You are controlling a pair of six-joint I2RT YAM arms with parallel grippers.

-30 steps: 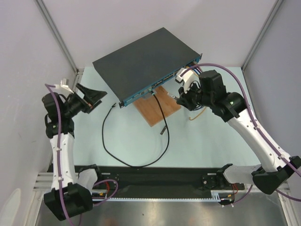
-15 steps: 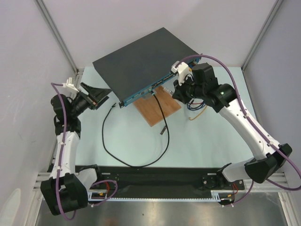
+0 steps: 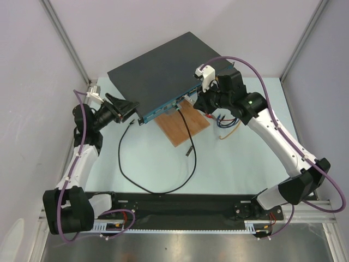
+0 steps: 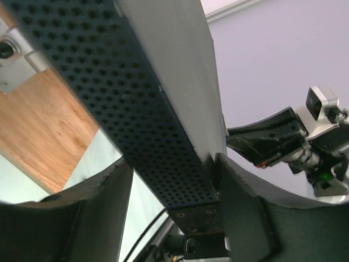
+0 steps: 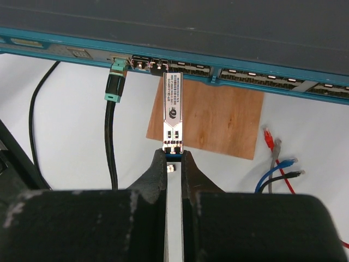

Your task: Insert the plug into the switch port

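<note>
The switch [image 3: 163, 68], one flat black box, lies slantwise at the far end of the pale surface [image 3: 234, 164], its teal front edge facing my two arms. One silver plug [image 5: 173, 112] is pinched by its rear end in my right pincer [image 5: 173, 158]. Its nose meets the port row just right of one black cable [image 5: 112, 158] already seated there. My left pincer [image 3: 126, 106] straddles the switch's left corner; I cannot tell whether it clamps. One wooden board [image 5: 218, 117] juts from under the front edge, and four loose leads [image 5: 278, 161] lie beside it. Nearer me, bare surface leaves room on both sides of the cable's loop.
</note>
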